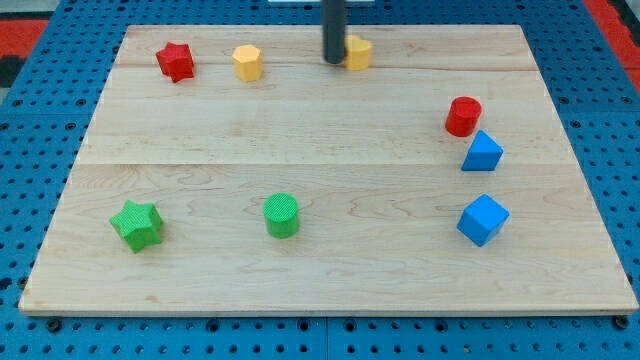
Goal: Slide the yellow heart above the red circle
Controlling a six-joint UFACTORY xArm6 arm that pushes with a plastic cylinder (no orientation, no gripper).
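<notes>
While the dark rod comes down from the top edge of the frame, my tip [333, 61] sits on the wooden board [320, 270] near its upper middle, touching or almost touching the left side of the yellow heart [358, 52]. The rod has no jaws to open or close; it is a plain straight end. The heart's left part is hidden behind the rod, so its shape is only partly readable. Left of the tip along the top strip lies a yellow hexagon [247, 62], and further left a red star [175, 61]. The red circle [463, 116] stands at the right, well below and right of the heart, with a blue triangle [482, 152] just beneath it and a blue cube [483, 219] lower still. A green cylinder [282, 215] sits at lower centre, a green star [137, 224] at lower left.
</notes>
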